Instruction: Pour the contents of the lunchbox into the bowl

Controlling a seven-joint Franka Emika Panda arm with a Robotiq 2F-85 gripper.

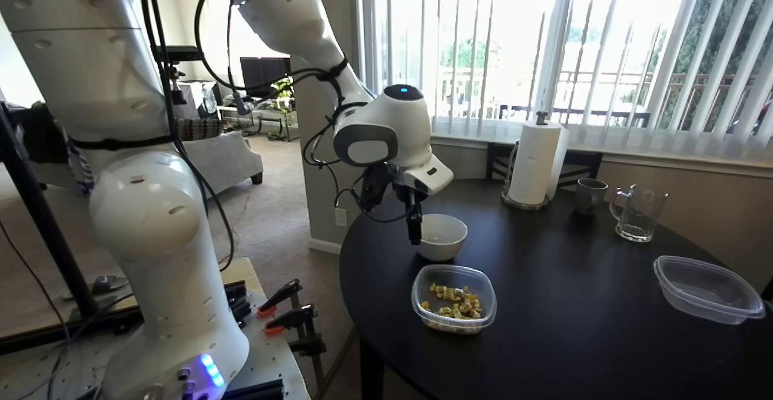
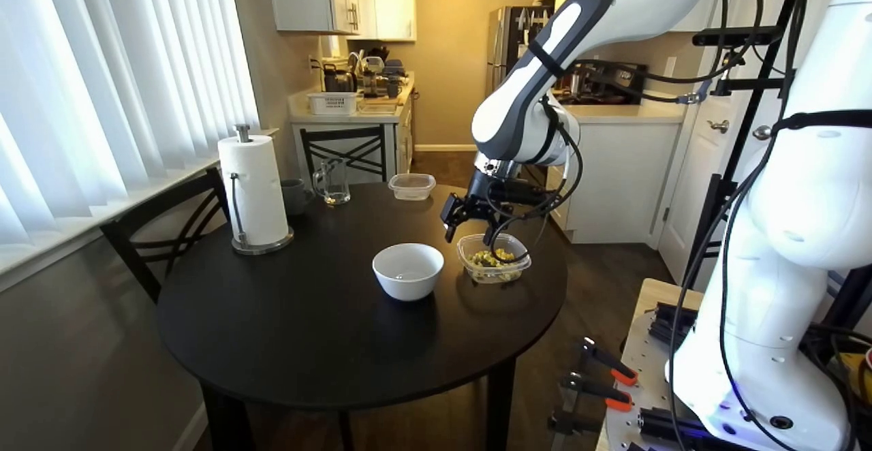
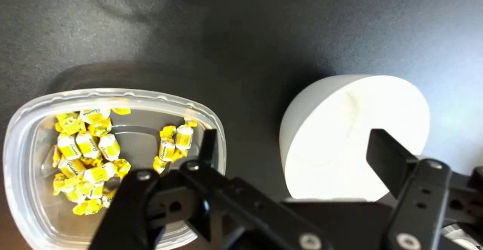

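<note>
Since my claw (image 3: pixel 294 141) stands with its fingers (image 3: pixel 388 161) well apart and nothing held between them, I judge this to be the lining-up step before a grasp. The lunchbox (image 3: pixel 20 163) sits flat on the dark surface (image 2: pixel 286 332), near the bowl (image 2: pixel 407 287) but not touching it, with the sweets (image 3: pixel 88 144) inside, mostly piled at the side away from the bowl. If I come straight down from here, one finger may strike the lunchbox's rim and tip it while the other knocks the bowl, because their spread seems to reach across both. Gripping too hard could buckle the plastic, which looks thin, and throw sweets onto the surface; gripping too lightly could let the lunchbox slip in the pour. A loop of cable (image 1: pixel 384 222) beside my wrist (image 1: pixel 386 125) might also catch the rim. My arm (image 1: pixel 296 19) reaches out over the surface and bends down at the wrist, so the claw points mostly downward. In the wrist view, one finger overlaps the lunchbox's bowl-side edge and the other overlaps the bowl; how high they hang above each, I cannot tell.
</note>
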